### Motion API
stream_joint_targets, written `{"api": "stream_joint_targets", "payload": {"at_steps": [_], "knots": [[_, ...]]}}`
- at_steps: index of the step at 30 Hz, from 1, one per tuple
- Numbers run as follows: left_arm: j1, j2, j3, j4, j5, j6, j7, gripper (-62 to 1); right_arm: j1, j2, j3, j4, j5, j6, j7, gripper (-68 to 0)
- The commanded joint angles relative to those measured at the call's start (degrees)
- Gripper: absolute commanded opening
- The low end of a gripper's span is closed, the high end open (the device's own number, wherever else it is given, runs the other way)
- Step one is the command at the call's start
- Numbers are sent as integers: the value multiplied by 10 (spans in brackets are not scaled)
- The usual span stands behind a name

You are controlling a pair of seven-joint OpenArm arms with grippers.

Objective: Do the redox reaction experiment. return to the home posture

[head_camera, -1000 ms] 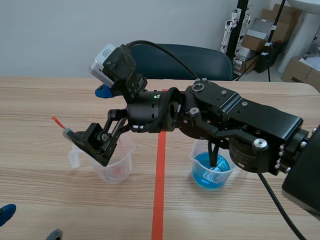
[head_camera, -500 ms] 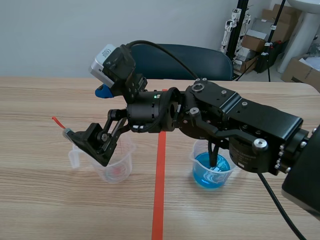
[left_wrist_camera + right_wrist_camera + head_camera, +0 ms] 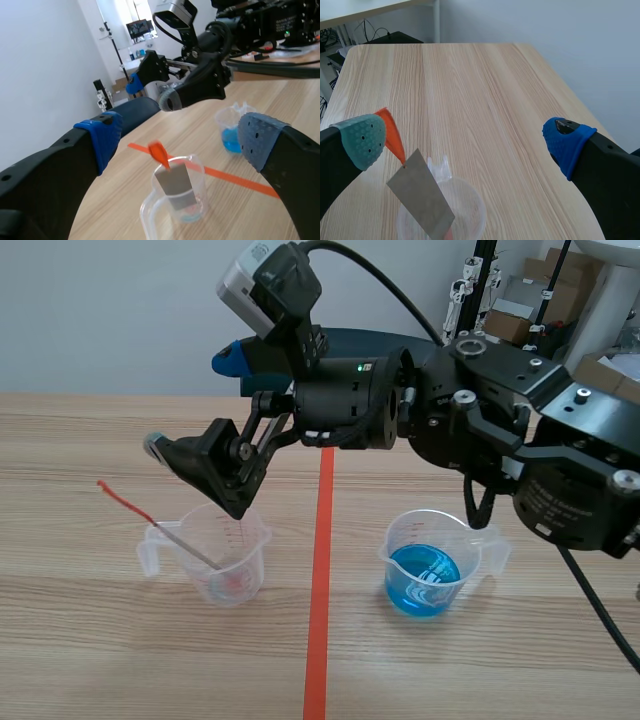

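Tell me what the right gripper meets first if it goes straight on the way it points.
Probably nothing near; it points level, above the grey metal strip with the orange-red tip, leaning in the clear plastic cup; depth is unclear.

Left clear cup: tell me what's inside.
In the clear cup a grey strip with an orange-red tab leans, tab past the rim. Faint reddish liquid below; the strip's lower end is unclear.

Scene and both wrist views share the beaker [image 3: 238, 568].
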Motion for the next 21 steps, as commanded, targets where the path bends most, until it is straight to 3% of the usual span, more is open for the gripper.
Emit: {"api": "stream_joint_targets", "payload": {"at_steps": [1, 7, 9, 16, 21], "knots": [[-4, -15, -2, 22, -14, -1, 7, -86, 10, 22, 9, 25, 14, 2, 10, 4], [-42, -57, -2, 91, -26, -3, 87, -85, -17, 89, 56, 94, 35, -3, 10, 4], [-58, -58, -2, 107, -25, -6, 111, -86, -35, 108, 88, 109, 43, -8, 5, 4], [-99, -58, 2, 171, -26, -35, 225, -86, -112, 165, 215, 144, 51, -64, -21, 4], [-126, -54, 2, 185, -53, -35, 297, -86, -184, 200, 310, 167, 51, -63, -26, 4]]}}
